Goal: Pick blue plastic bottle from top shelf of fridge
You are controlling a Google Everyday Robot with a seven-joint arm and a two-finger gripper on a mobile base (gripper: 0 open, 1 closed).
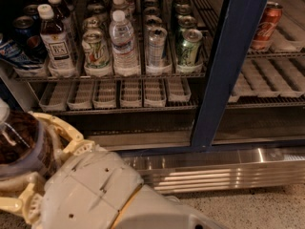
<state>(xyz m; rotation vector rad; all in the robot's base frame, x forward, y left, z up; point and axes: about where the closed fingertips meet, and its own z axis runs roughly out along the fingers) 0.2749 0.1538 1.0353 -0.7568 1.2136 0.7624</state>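
My gripper (pixel 21 168) is at the lower left, in front of and below the fridge (pixel 224 66). Its cream fingers (pixel 52 125) are shut on the blue plastic bottle (pixel 19 144), a clear bottle of dark brown liquid that the left edge partly cuts off. The bottle is held well clear of the top shelf (pixel 109 74), a wire rack with white lane trays. A similar brown-liquid bottle (pixel 55 42) with a white cap still stands at the shelf's left. My white forearm (pixel 95 190) fills the bottom left.
Rows of cans (pixel 188 46) and a clear water bottle (pixel 123 39) fill the shelf. Short ridged white trays (pixel 119 93) sit on the rack below. A dark blue door post (pixel 224 66) stands right of centre, with a red can (pixel 264 27) behind it. A ribbed steel panel (pixel 214 168) runs along the base.
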